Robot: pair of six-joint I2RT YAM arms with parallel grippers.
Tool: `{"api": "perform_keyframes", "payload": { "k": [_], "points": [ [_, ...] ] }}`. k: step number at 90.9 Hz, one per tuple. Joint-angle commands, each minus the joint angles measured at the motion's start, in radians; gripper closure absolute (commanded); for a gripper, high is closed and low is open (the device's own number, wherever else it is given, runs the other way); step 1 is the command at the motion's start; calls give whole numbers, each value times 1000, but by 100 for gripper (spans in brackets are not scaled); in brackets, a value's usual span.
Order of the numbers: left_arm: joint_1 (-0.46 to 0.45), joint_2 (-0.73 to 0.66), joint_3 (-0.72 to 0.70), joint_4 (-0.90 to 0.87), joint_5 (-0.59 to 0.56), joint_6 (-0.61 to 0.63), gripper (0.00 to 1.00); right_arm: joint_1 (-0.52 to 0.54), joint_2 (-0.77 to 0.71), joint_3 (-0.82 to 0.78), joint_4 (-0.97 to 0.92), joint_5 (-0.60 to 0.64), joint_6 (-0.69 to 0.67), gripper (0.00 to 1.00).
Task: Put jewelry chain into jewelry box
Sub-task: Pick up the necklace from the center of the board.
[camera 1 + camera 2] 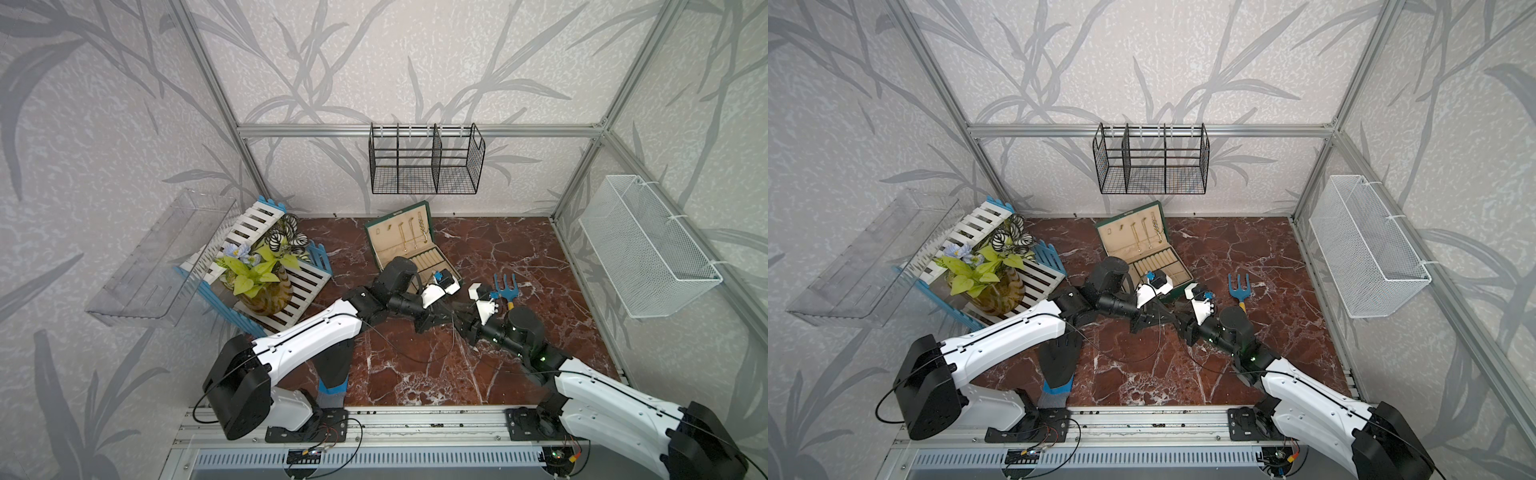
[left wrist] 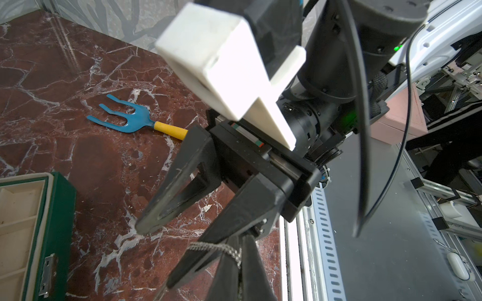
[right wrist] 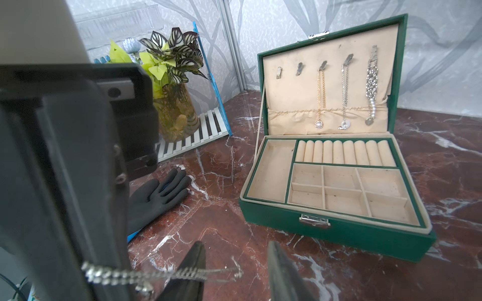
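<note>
The jewelry chain [image 3: 167,273] strung before the open jewelry box [image 3: 336,234]
The left claw [image 2: 238,260] clamps one end; the right claw [image 3: 236,250] stands open around the other.

Silver chain [image 3: 112,274] stretched midair; green jewelry box [image 3: 339,235] open.

Grey leaf-print walls [image 1: 415,62] w/ alu frame [image 1: 316,129], red-brown marble floor [image 1: 498,249].

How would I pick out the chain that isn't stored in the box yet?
On the red marble table stands an open green box. In front of it, the left fingers pinch a silver chain, stretched in mid-air. The other three chains hang inside its lid.
</note>
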Motion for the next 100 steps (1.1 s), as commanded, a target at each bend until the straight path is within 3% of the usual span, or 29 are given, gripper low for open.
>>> {"api": "perform_keyframes", "payload": {
  "k": [1, 39, 54, 66, 86, 100],
  "points": [
    [-7, -14, 18, 51, 30, -27, 100, 6, -21, -11, 43, 28, -6, 64],
    [-7, -33, -64, 146, 15, -71, 100, 6, -93, -5, -34, 76, 4, 100],
    [1, -22, -111, 188, -5, -86, 100, 6, -105, 22, -101, 114, -34, 100],
    [9, -2, -181, 312, -36, -143, 97, 7, -63, 93, -250, 119, -98, 100],
    [23, 58, -257, 485, -92, -194, 95, 11, 16, 143, -325, 113, -146, 100],
    [49, 102, -290, 558, -165, -214, 87, 17, 84, 195, -414, 149, -148, 100]
  ]
}}
